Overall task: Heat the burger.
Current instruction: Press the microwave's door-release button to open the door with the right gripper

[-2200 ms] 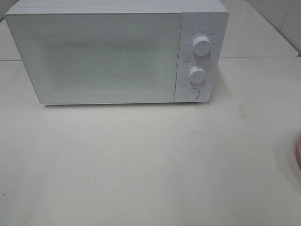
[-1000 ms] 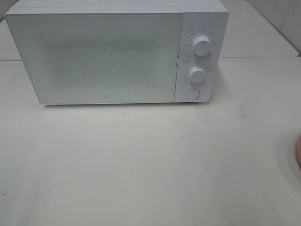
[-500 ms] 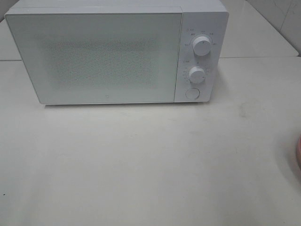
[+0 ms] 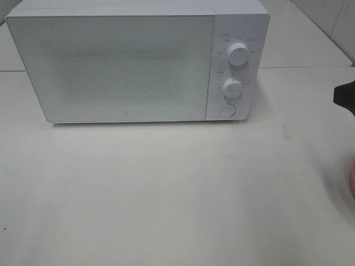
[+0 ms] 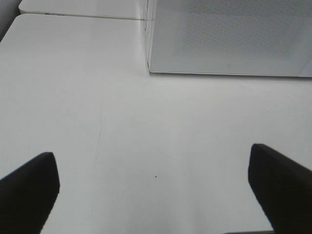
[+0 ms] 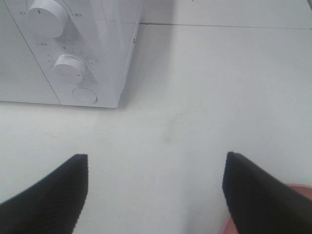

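Note:
The burger is out of view in every frame. A white microwave (image 4: 122,66) stands at the back of the table with its door closed; it also shows in the left wrist view (image 5: 229,34) and the right wrist view (image 6: 29,83). My left gripper (image 5: 156,195) hovers open over bare table in front of the microwave's left corner, holding nothing. My right gripper (image 6: 156,195) is open and empty over the table, in front of and to the right of the control panel. A dark part of the right arm (image 4: 345,95) pokes in at the right edge.
The panel has two knobs (image 4: 237,54) (image 4: 232,87) and a round button (image 4: 226,110). A pink plate rim (image 4: 353,177) shows at the table's right edge, partly behind my right finger in the wrist view (image 6: 303,190). White table (image 4: 166,194) spreads in front.
A dark part of the right arm has come into the exterior view at the right edge. Microwave and plate have not moved.

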